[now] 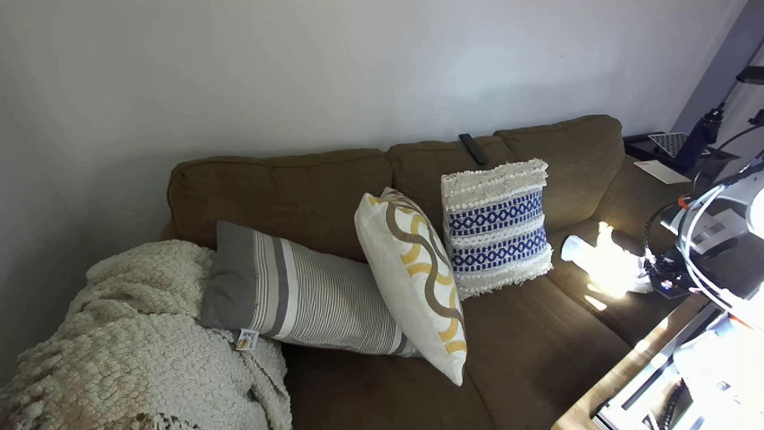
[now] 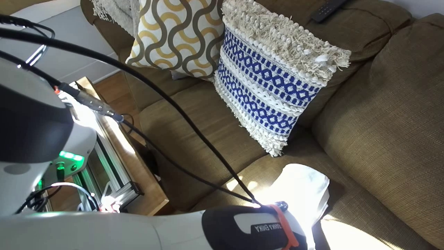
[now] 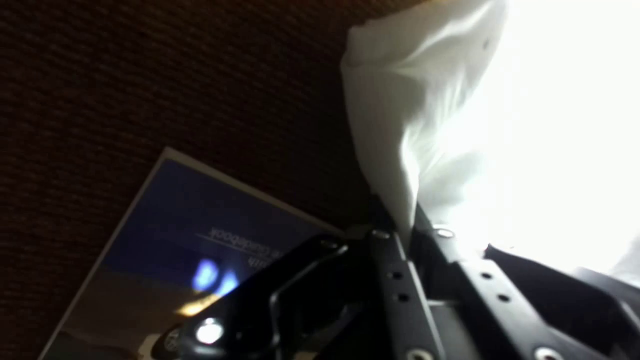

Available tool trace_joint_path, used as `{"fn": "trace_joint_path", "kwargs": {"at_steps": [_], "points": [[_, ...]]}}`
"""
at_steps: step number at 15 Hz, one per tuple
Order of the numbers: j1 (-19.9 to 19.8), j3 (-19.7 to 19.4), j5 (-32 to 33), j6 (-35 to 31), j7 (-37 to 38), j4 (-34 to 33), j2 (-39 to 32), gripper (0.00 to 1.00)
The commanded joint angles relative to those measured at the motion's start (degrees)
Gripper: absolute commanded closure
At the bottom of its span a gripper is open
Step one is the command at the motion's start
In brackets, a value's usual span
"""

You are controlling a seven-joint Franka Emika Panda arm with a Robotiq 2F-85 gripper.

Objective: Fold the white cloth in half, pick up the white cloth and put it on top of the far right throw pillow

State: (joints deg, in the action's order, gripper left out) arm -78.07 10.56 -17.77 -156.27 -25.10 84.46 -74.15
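The black tool (image 3: 402,222) clenches a puckered part of the soft white cloth (image 3: 450,120), glare swallowing much of its surface; the cloth is near, but apart from, the square navy-and-white woven pillow (image 2: 272,83) with shaggy fringe.

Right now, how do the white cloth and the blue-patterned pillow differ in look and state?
The white cloth looks plain; the blue-patterned pillow has woven bands and a shaggy fringe. The cloth is pinched between the fingers; the pillow leans against the sofa back. Both show white fabric.
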Motion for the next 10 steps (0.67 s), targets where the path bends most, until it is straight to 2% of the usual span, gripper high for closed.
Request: {"fn": "trace_joint_path", "kwargs": {"at_steps": [1, 4, 7, 10], "points": [[-4.02, 2.4, 0.88, 2.39, -1.23, 4.53, 5.34, 1.0], [-8.65, 5.3, -0.04, 4.98, -4.5, 7.22, 10.1, 0.98], [-11.68, 6.1, -0.53, 7.13, -5.89, 8.78, 14.02, 0.98], [-13.68, 8.28, -1.54, 8.85, -9.15, 8.99, 13.95, 0.98]]}}
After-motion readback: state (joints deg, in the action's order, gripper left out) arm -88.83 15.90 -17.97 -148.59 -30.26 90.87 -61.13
